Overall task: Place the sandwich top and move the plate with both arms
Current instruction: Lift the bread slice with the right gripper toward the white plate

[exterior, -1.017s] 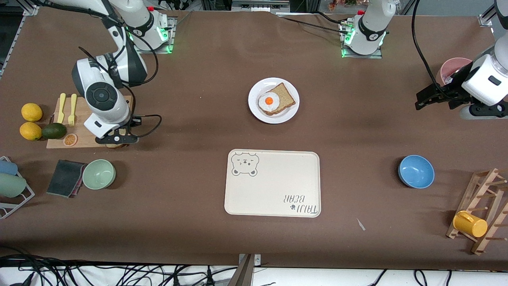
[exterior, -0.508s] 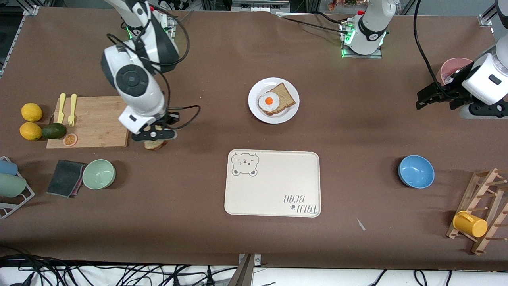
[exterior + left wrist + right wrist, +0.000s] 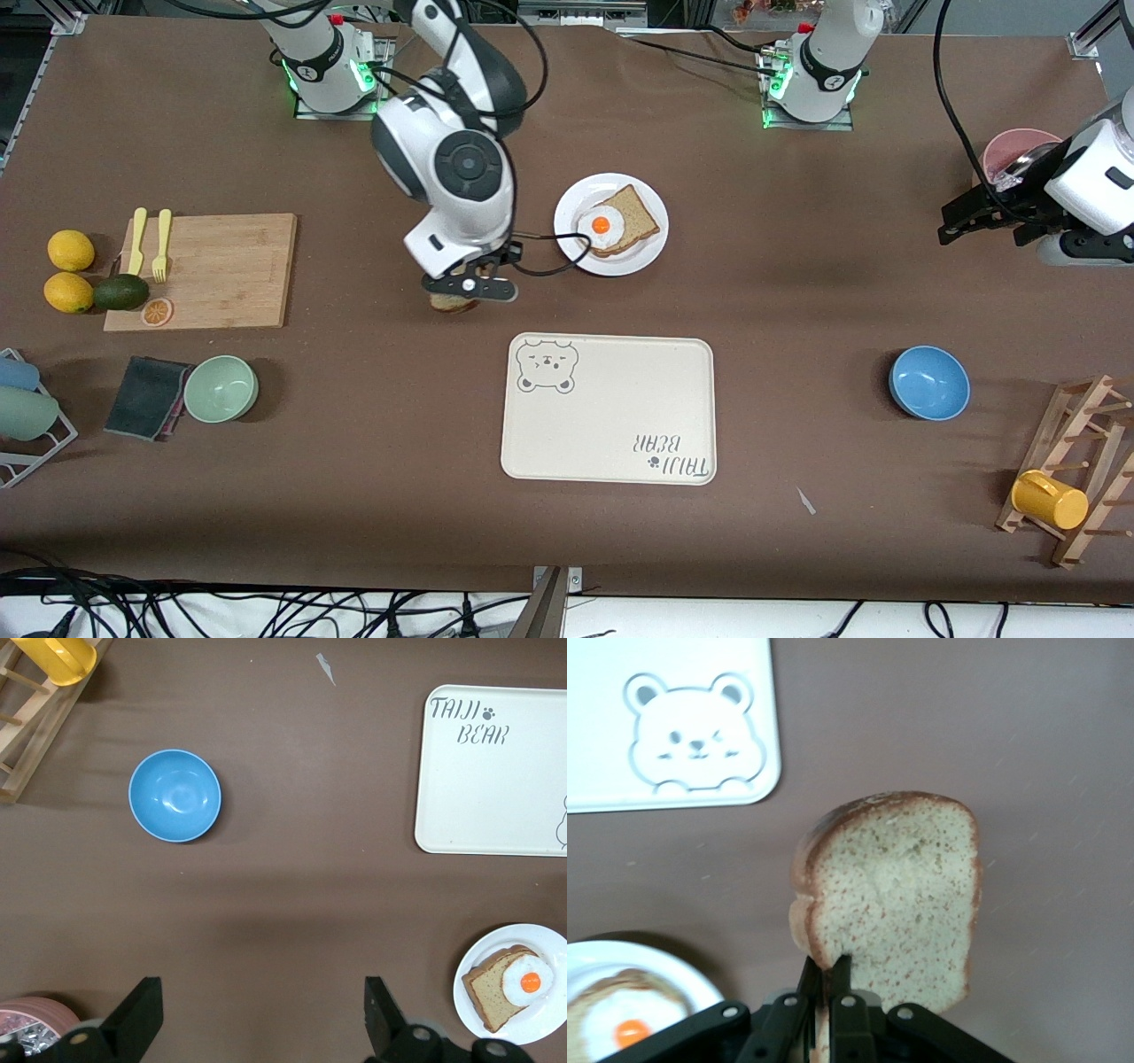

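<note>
Brown table [image 3: 797, 292] carries one cutting board [image 3: 208, 266], one tray [image 3: 611, 425] and three bowls. Over bare table between board and plate [image 3: 567, 244], the right gripper [image 3: 468, 288] is clenched on the bread slice [image 3: 895, 895]; only its wrist view shows the slice's speckled face. At the left arm's end, the left gripper [image 3: 257, 1019] waits, fingers spread.

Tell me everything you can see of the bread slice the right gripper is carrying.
The sandwich top is a light, speckled wholemeal slice with a darker brown crust and a rounded upper edge. It is held roughly flat, pinched at its lower edge by the shut right gripper, touching nothing else. It is in the air over bare table between the plate and the cutting board.
</note>
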Robot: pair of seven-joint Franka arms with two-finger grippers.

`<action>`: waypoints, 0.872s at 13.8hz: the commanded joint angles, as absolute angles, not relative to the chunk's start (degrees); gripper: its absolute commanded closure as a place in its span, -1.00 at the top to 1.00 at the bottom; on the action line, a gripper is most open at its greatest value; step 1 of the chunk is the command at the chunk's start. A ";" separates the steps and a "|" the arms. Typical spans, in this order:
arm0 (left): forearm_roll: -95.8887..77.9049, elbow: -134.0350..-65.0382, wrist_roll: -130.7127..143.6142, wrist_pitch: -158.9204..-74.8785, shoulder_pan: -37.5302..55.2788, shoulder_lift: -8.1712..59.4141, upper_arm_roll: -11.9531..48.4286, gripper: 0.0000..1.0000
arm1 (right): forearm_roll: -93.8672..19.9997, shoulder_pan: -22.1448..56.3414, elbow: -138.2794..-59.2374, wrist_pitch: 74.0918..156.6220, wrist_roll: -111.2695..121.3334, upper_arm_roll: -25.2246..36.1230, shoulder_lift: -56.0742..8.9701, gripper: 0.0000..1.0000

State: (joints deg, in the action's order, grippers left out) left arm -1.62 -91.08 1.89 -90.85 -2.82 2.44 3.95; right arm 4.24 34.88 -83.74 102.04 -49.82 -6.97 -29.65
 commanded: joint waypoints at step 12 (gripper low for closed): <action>-3.34 -90.35 -0.18 -90.09 -3.87 3.16 4.13 1.00 | -8.61 53.43 -64.60 103.70 -82.69 0.44 -46.40 -1.00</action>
